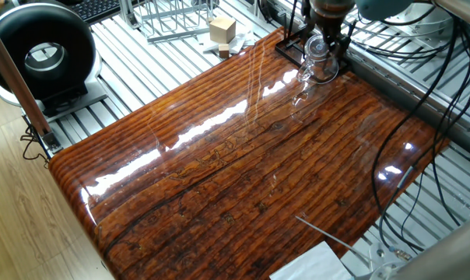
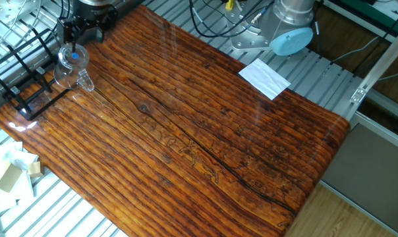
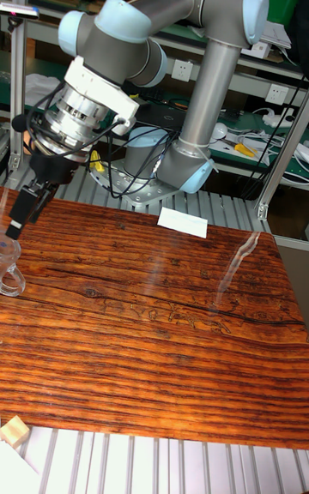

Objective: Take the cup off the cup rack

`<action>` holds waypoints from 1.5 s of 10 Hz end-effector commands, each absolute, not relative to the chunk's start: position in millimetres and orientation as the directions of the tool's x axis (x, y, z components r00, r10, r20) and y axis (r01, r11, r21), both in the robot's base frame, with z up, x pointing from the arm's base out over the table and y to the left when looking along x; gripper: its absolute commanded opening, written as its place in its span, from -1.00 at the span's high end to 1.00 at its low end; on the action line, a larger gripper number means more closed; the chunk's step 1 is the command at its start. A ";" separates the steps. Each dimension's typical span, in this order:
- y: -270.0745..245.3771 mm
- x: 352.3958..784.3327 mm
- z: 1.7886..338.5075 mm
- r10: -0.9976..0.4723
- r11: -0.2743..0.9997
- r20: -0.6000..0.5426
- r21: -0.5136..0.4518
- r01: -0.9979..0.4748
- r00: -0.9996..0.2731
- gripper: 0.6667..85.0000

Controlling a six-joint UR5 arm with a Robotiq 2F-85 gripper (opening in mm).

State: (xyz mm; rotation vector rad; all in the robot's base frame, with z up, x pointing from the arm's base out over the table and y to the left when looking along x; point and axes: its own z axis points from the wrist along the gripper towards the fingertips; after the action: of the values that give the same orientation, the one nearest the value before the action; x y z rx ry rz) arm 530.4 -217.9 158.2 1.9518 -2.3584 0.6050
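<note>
Reaching down at the far corner of the table, the gripper has its black fingers on either side of the cup, closed on its upper part as far as the fixed views show. In the tall view the fingertips sit right at the left edge, just above the glass, and the contact itself is hard to make out.

Tilted, the cup has its base turned up toward the gripper and its loop handle pointing out over the wood. It sits at the rack, whose thin black rods and rectangular base stand at the table's edge; whether a rod runs inside the cup cannot be told.

Behind the rack, off the table, lies a silver wire rack with a small wooden block beside it. A white paper lies at the table's opposite edge, near the arm's base. A black round fan stands beyond another corner.
</note>
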 end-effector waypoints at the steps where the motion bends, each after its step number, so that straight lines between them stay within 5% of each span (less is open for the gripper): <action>1: -218.8 532.3 155.3 -0.952 0.129 0.237 -0.264 -0.956 -0.194 -0.72; 15: -234.0 549.2 144.8 -0.977 0.080 0.172 -0.262 -0.962 -0.128 -0.75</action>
State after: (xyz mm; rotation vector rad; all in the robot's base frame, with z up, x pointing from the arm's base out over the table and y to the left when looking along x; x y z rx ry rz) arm 546.9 -232.6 146.3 2.0873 -2.3306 0.5191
